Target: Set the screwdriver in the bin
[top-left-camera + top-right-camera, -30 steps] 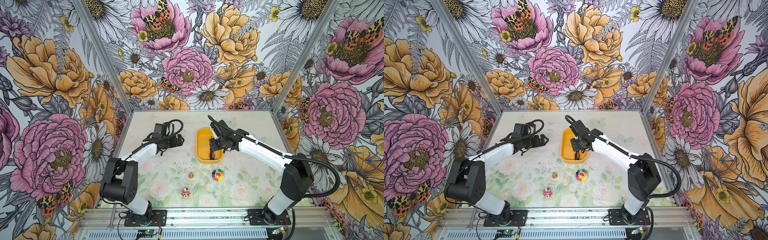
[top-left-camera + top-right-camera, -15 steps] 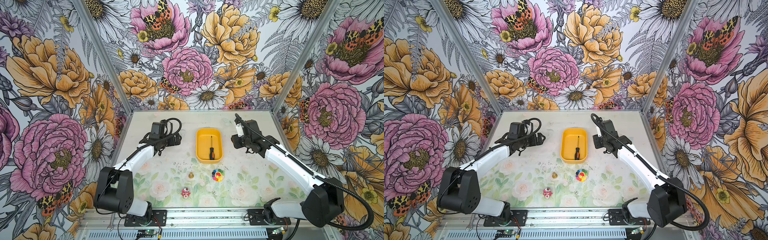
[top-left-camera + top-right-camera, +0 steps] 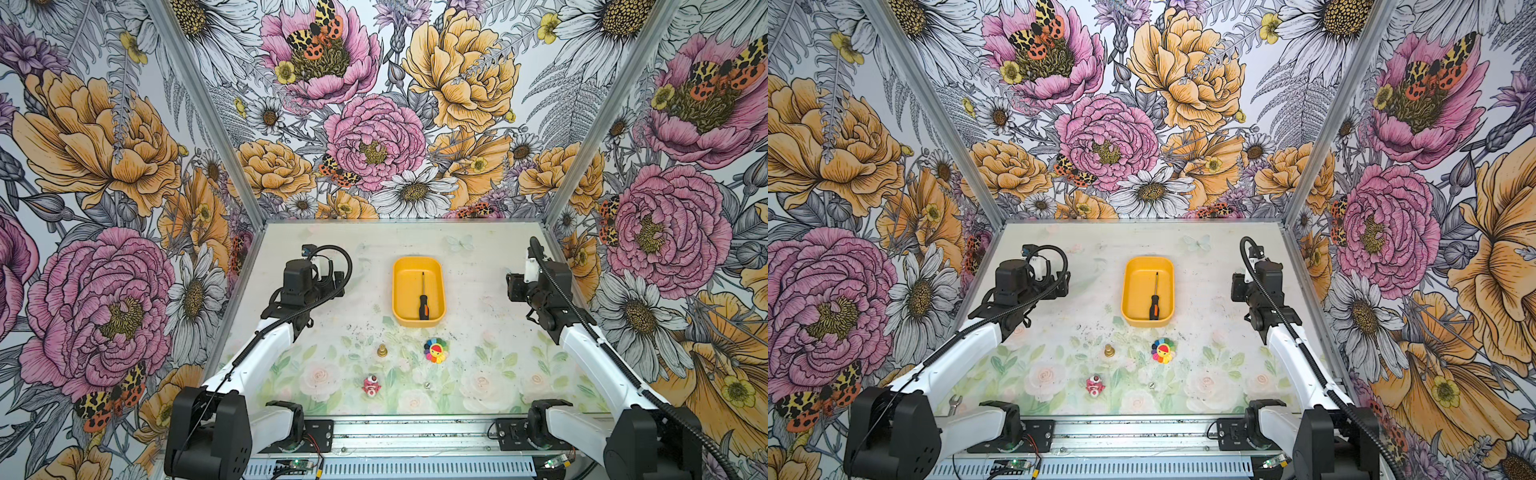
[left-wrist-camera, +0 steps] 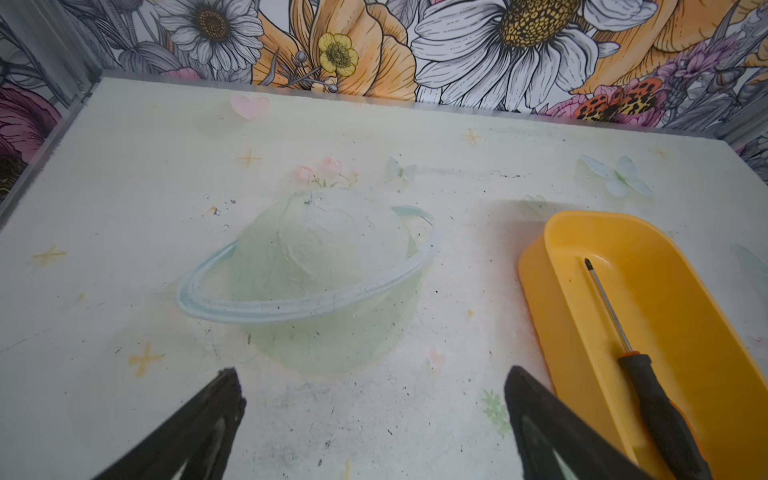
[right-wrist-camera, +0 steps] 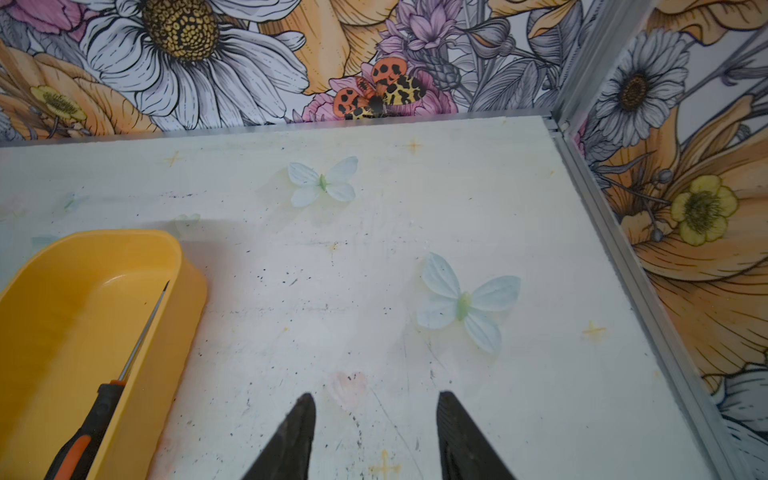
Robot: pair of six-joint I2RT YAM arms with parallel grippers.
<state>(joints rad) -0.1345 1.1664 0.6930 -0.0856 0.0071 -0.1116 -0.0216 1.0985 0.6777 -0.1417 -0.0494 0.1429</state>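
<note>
The screwdriver [image 3: 423, 301] [image 3: 1154, 304], black-handled with an orange butt, lies flat inside the yellow bin [image 3: 418, 262] [image 3: 1148, 261] at the table's middle, shaft toward the back wall. Both wrist views also show the screwdriver [image 4: 648, 386] [image 5: 104, 409] resting in the bin [image 4: 540, 286] [image 5: 62, 307]. My left gripper [image 3: 338, 283] [image 3: 1064, 286] [image 4: 370, 378] hovers left of the bin, open and empty. My right gripper [image 3: 512, 287] [image 3: 1236, 289] [image 5: 376, 401] hangs well right of the bin, also open with only bare table between its fingers.
In front of the bin lie a small brass piece [image 3: 382, 351], a rainbow flower toy [image 3: 435, 350], a pink-red figure [image 3: 371, 384] and a tiny die [image 3: 427, 385]. A silver wrench [image 3: 954, 404] lies by the left arm's base. Flowered walls close three sides.
My right gripper has drawn away from over the bin to the right wall side. The left gripper has backed off to the left. The screwdriver stays lying in the bin.
</note>
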